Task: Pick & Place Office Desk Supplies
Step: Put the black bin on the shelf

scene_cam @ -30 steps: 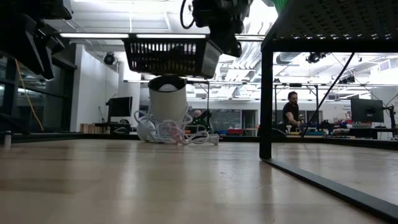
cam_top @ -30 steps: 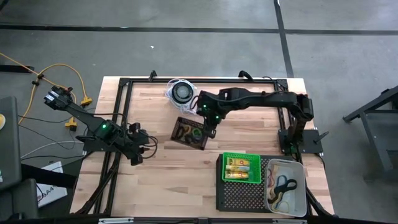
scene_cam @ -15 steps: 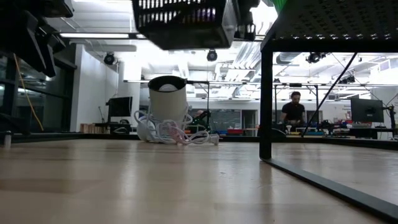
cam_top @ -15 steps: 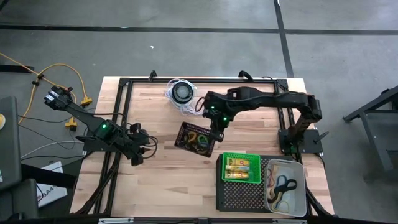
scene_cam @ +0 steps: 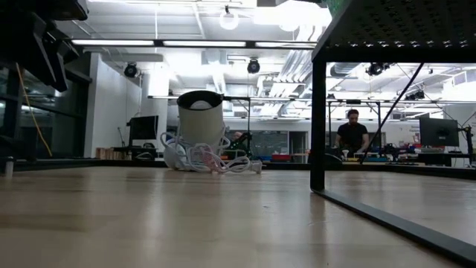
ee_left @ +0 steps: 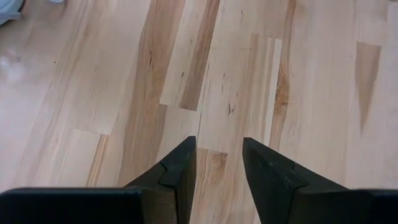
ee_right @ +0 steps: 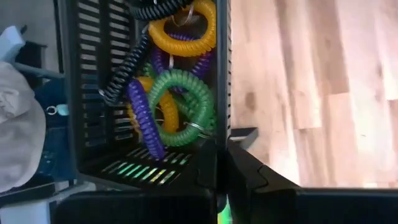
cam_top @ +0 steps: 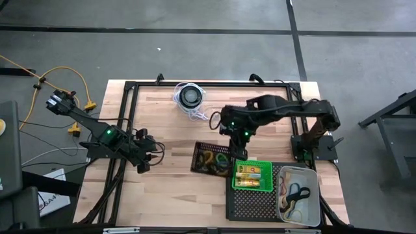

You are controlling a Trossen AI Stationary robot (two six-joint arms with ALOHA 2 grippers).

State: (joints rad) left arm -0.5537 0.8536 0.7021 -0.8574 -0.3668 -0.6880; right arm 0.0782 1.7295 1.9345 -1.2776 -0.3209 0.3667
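Observation:
A small black mesh basket (cam_top: 211,160) holds coiled key-ring loops (ee_right: 180,99) in yellow, purple, green and black. My right gripper (cam_top: 234,147) is shut on it, just left of the green basket (cam_top: 252,175) with yellow packets. In the right wrist view the basket (ee_right: 93,93) fills the left half. My left gripper (cam_top: 156,151) is open above bare wood near the table's left side, and its gap (ee_left: 217,163) shows nothing but wood. The low view does not show the black basket. My right gripper pinches the black basket's side wall at its rim (ee_right: 222,134), with one finger (ee_right: 202,171) inside and the other finger (ee_right: 252,177) outside. The fingers come from above. The basket hangs lifted clear of the table with the loops lying inside.
The green basket sits on a large black perforated tray (cam_top: 250,208) at the near right, raised on legs (scene_cam: 318,112). A white bin (cam_top: 299,195) with loops is beside it. A white cylinder with a black top and white coiled cord (cam_top: 190,96) stands near the far edge.
My right gripper has carried the black basket from the table's middle toward the near edge and to the right, up to the green basket's left side. The basket has risen out of the low view. It has stayed shut on the basket throughout.

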